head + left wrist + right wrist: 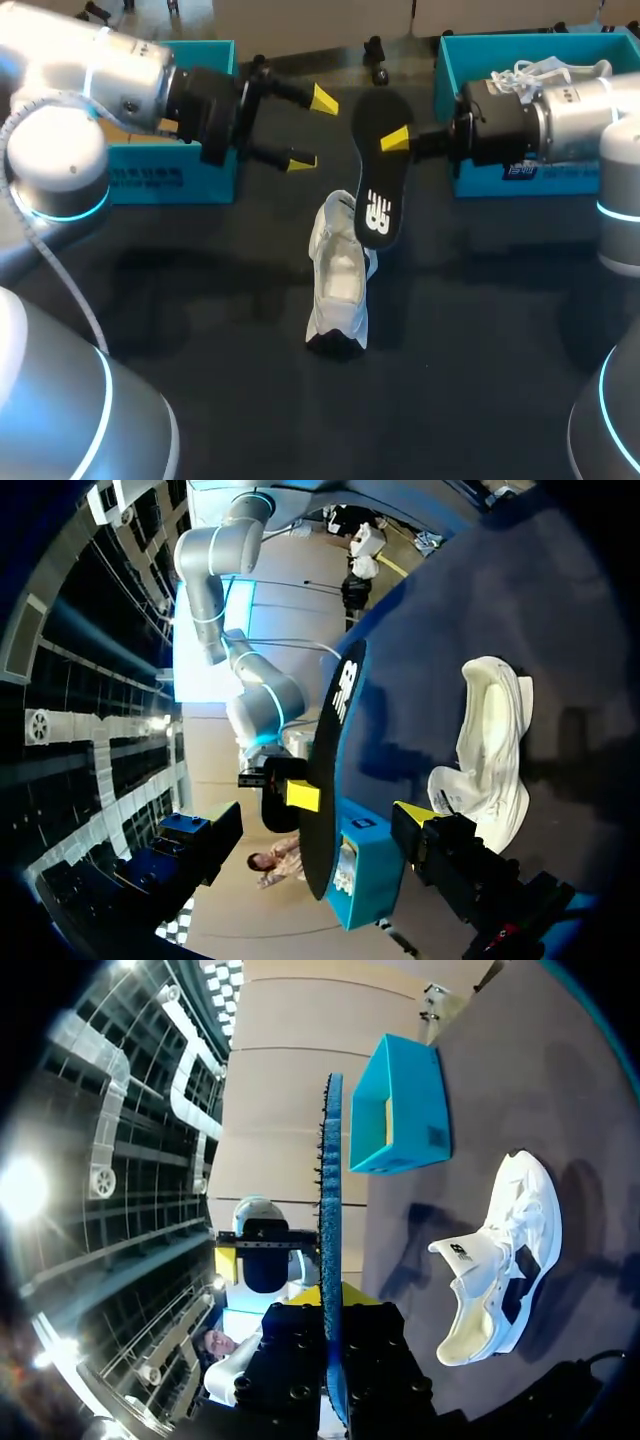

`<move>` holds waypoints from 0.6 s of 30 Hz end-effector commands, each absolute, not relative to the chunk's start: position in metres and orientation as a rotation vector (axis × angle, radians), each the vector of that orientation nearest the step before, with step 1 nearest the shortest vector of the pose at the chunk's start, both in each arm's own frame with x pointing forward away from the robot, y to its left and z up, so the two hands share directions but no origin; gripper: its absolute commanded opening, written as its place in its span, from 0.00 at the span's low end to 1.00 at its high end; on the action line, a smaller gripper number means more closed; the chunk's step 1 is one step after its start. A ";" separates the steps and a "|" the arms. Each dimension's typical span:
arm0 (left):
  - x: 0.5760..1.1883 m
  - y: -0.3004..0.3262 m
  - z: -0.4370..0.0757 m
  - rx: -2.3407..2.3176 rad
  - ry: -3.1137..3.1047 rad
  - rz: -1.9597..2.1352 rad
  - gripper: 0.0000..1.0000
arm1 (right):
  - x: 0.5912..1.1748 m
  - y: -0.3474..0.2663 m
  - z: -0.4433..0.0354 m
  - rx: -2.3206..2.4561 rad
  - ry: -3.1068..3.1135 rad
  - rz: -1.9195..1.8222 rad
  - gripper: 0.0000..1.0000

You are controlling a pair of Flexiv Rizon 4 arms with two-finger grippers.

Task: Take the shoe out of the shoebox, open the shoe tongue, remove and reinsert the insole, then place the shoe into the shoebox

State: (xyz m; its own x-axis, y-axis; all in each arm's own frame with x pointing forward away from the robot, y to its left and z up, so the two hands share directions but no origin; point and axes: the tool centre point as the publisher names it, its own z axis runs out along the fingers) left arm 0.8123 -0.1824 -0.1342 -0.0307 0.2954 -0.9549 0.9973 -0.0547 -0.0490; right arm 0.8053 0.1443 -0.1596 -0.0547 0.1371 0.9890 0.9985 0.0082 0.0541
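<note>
Progress looks past the halfway mark. The white shoe (336,290) is already out of its box and stands on the dark surface (200,300), its tongue pulled up and its mouth gaping, so the unboxing and tongue-opening steps appear done. The black insole (378,180) is out too. It hangs in the air just above and behind the shoe, its lower end near the raised tongue, and the right pincer (398,140) is clamped on its edge.

The left pincer (310,130) sits above and to the left of the shoe, fingers spread wide, with nothing between them.

Two blue shoeboxes lie beyond the shoe, one to its left (190,170) and one to its right (480,185). The right one has another white shoe (540,70) in it. I cannot tell which box is meant for the shoe on the surface.

By my judgement, what remains is sliding the insole back inside and returning the shoe to a box.
</note>
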 end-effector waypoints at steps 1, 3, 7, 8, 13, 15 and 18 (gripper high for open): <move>0.811 -0.187 -0.144 1.398 1.414 -1.126 1.00 | 0.805 0.149 -0.157 -1.278 -1.357 -1.176 0.00; 0.813 -0.188 -0.147 1.370 1.422 -1.120 1.00 | 0.805 0.151 -0.156 -1.273 -1.359 -1.178 0.00; 0.815 -0.192 -0.151 1.317 1.405 -1.118 1.00 | 0.805 0.157 -0.155 -1.262 -1.360 -1.183 0.00; 0.816 -0.194 -0.152 1.305 1.396 -1.110 1.00 | 0.805 0.159 -0.155 -1.258 -1.359 -1.182 0.00; 0.819 -0.201 -0.155 1.253 1.358 -1.100 1.00 | 0.806 0.166 -0.154 -1.240 -1.356 -1.183 0.00; 0.820 -0.204 -0.157 1.240 1.349 -1.107 1.00 | 0.806 0.167 -0.154 -1.237 -1.355 -1.186 0.00; 0.821 -0.207 -0.158 1.222 1.348 -1.111 1.00 | 0.805 0.169 -0.155 -1.235 -1.352 -1.187 0.00</move>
State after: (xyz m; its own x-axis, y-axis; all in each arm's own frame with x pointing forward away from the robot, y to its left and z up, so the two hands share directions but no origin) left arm 0.8207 -0.2010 -0.1535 -0.0309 0.1443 -0.9891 0.9973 0.0699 -0.0210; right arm 0.8042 0.1645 -0.1530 -0.0706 0.1066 0.9918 0.9972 0.0308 0.0676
